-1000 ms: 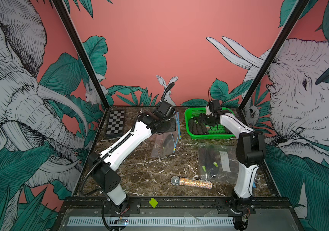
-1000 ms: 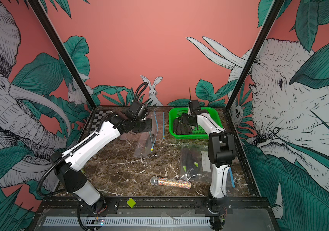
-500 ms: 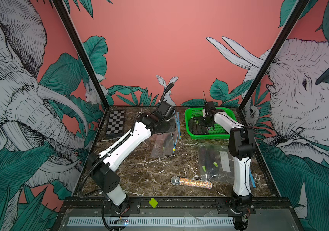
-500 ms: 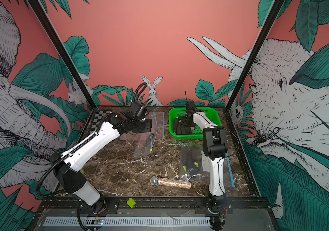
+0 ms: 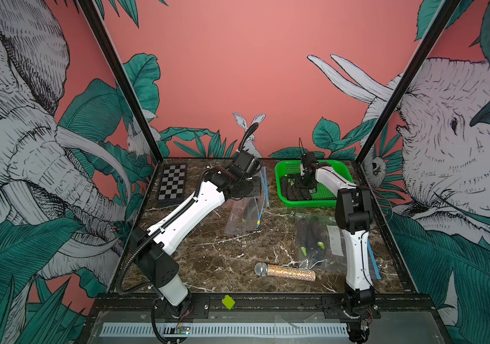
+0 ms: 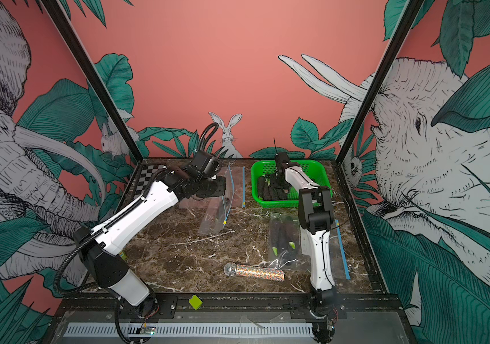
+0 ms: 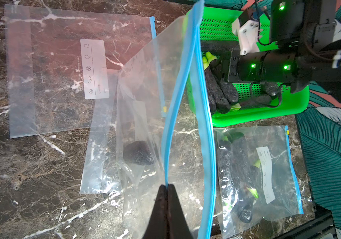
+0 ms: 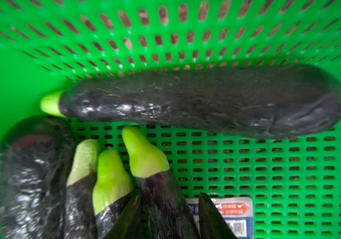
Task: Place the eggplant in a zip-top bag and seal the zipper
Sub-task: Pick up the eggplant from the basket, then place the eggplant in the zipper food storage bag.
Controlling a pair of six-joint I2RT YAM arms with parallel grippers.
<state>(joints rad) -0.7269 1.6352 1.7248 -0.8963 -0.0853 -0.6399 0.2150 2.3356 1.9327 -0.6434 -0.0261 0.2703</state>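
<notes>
Left wrist cam: our L gripper point(image 7: 167, 186) has jaws pressed shut on the zip-top bag point(image 7: 144, 93) rim, mouth agape; R gripper point(image 8: 168, 195) jaws straddle an eggplant point(image 8: 159, 186) in the green basket point(image 8: 269, 165), grip unclear, so we reckon lift, insert & seal all remain.

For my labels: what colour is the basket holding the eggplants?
The basket is bright green; the right wrist view shows it best.
</notes>
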